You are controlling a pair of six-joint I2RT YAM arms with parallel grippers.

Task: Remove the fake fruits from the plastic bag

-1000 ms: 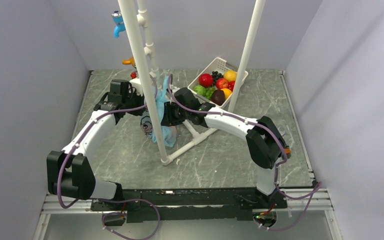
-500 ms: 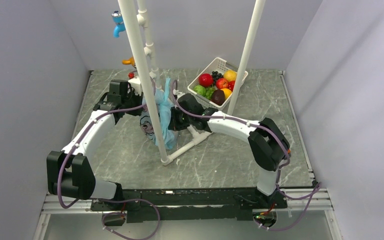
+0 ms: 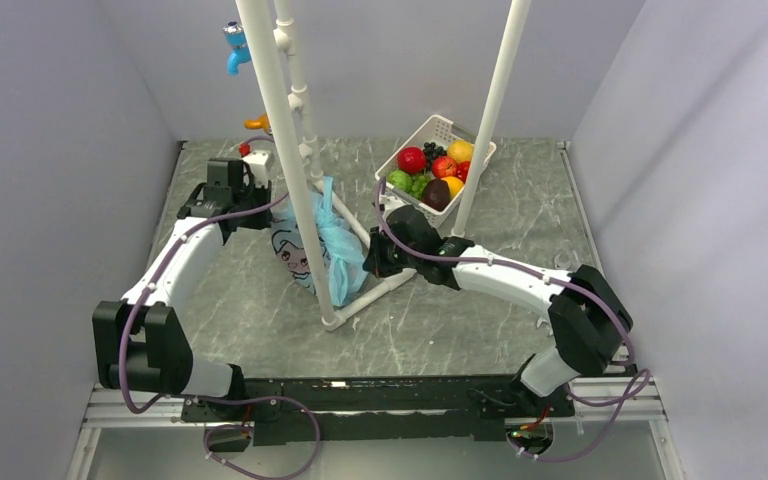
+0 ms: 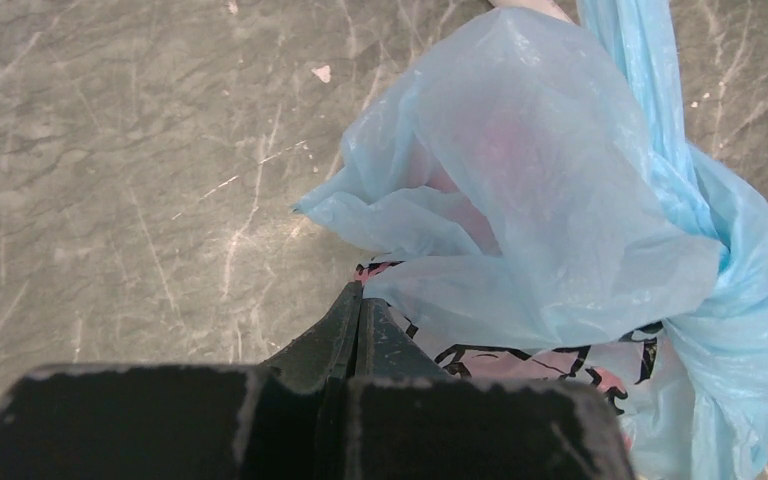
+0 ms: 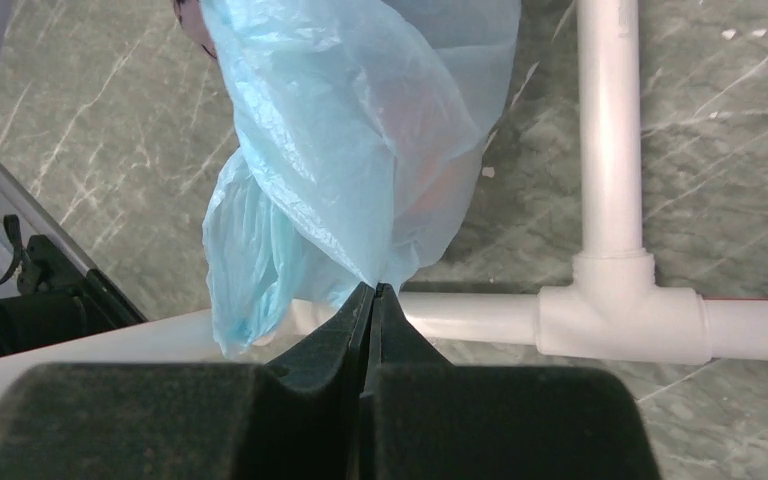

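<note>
Holding the thin, crinkly light-blue translucent plastic bag [image 3: 322, 245] from two sides, both arms are engaged at the foot of the white plastic pipe frame [image 3: 291, 150].

Left claw [image 4: 358, 296]: fingers pressed together with no gap, pinching the bag's film beside its printed white panel, on the frame's left side.

Right claw [image 5: 372, 292]: likewise closed tight, nipping a fold of blue film near the frame's base pipe, on its right side.

The bag lies on the grey marbled counter [image 3: 250, 305], pressed against the frame's front upright. Whether it wraps round that upright or only leans on it cannot be told.

The small glossy fake fruits [image 4: 505, 150] show only as a pink-red blur through the film. Their number cannot be told.

Assessment: the fruits seen are inside the bag, so emptying is not done. The step in hand appears to be gripping the bag and spreading it between the two claws. The next move, as judged, calls for the mouth to be found and drawn open, or the closed end raised so the contents roll out. Either should be done clear of the upright, where thin film could snag or tear.
</note>
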